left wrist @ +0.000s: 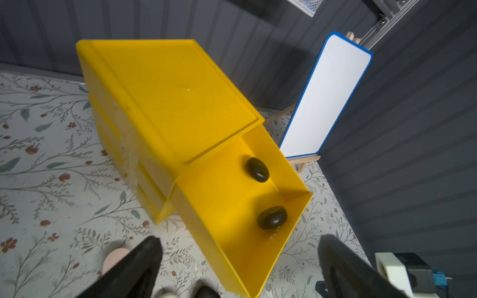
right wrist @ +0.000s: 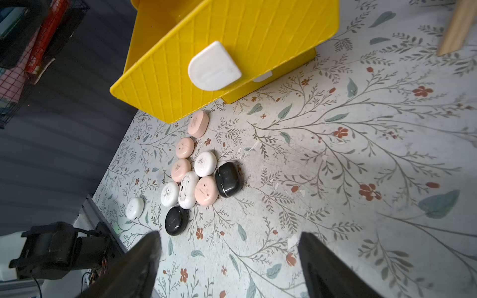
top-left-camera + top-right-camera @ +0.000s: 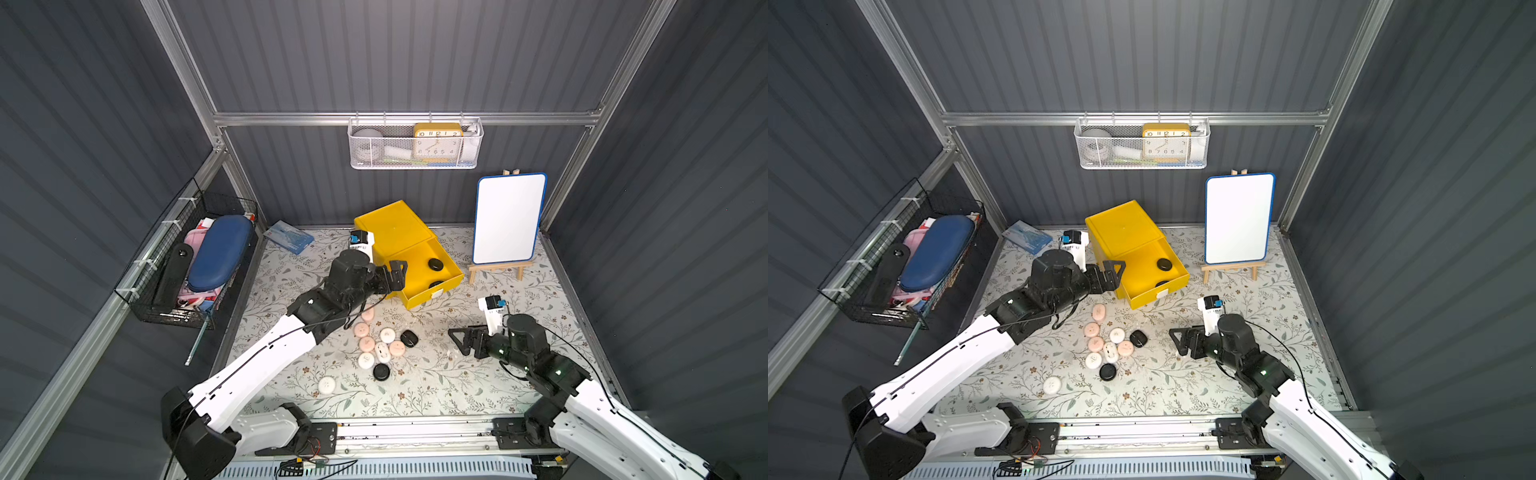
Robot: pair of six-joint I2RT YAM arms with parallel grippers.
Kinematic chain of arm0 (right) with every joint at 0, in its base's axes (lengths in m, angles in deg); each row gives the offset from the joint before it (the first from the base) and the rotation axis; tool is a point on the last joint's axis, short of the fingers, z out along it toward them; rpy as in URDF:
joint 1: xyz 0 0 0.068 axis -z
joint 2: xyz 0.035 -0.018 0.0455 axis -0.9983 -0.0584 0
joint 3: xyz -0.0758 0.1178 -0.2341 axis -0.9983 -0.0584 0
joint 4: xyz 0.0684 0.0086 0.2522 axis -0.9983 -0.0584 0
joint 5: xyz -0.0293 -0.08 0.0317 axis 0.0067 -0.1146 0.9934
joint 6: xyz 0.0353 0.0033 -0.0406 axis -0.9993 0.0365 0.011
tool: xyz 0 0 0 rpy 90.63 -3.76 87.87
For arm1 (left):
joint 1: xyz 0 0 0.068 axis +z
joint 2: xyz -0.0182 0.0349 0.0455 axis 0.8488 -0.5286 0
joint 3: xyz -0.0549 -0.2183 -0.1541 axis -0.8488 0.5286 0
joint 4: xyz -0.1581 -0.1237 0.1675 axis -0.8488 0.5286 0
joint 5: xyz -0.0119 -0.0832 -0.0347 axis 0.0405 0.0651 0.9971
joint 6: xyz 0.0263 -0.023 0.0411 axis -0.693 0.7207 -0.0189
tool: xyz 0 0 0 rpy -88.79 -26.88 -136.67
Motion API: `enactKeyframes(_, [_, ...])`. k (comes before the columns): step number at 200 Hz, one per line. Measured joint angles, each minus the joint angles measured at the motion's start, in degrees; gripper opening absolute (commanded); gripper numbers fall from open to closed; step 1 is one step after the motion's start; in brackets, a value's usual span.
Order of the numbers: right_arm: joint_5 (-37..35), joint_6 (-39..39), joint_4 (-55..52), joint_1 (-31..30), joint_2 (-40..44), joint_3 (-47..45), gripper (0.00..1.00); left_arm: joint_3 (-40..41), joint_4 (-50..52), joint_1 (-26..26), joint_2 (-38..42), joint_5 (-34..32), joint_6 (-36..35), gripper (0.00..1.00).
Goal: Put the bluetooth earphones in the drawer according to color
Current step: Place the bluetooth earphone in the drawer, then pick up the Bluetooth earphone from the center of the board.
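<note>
The yellow drawer [image 3: 392, 228] cabinet stands at the back of the table, its top drawer [image 1: 206, 206] pulled out. Two black bluetooth earphones [image 1: 257, 169] [image 1: 271, 217] lie inside it. My left gripper [image 3: 398, 275] [image 1: 240, 241] hovers open over the drawer's near left wall, holding nothing. On the mat in front lies a cluster of pink [image 3: 360, 330], white [image 3: 387, 335] and black [image 3: 409, 338] [image 2: 176, 220] earphones, with one white case [image 3: 326, 384] apart. My right gripper [image 3: 461, 343] [image 2: 229, 237] is open and empty over bare mat, right of the cluster.
A small whiteboard on a wooden easel [image 3: 509, 218] stands right of the cabinet. A blue packet [image 3: 289, 237] lies at the back left. A black wire basket [image 3: 195, 266] hangs on the left wall, and a white mesh basket with a clock [image 3: 415, 143] on the back wall.
</note>
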Motion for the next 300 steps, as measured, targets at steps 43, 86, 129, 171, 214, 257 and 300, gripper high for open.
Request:
enactKeyframes(43, [-7.6, 3.1, 5.3, -10.8, -5.9, -1.0, 0.83, 11.4, 0.6, 0.0, 5.5, -1.8, 4.0, 0.99])
enactKeyframes(86, [-14.4, 6.5, 13.5, -15.9, -17.4, -1.1, 0.81, 18.6, -0.5, 0.3, 7.4, -1.8, 7.4, 0.99])
enactKeyframes(129, [-19.6, 9.1, 21.8, -18.5, -30.7, -1.1, 0.77, 23.5, -2.0, 1.4, 8.5, -1.6, 9.3, 0.99])
enactKeyframes(171, [-21.9, 10.5, 29.7, -19.5, -43.0, -1.1, 0.74, 23.9, -2.6, 2.6, 9.4, -1.4, 9.8, 0.99])
enactKeyframes(214, [-24.7, 11.6, 35.9, -20.4, -50.8, 1.2, 0.73, 24.0, -3.0, 3.4, 10.3, -1.4, 9.9, 0.99])
enactKeyframes(257, [-27.7, 13.9, 42.2, -21.0, -57.6, 4.2, 0.72, 24.7, -3.2, 4.0, 10.5, -1.2, 9.9, 0.99])
enactKeyframes(300, [-30.1, 16.4, 45.8, -22.0, -61.9, 6.4, 0.78, 24.7, -3.2, 4.5, 10.5, -1.0, 9.9, 0.99])
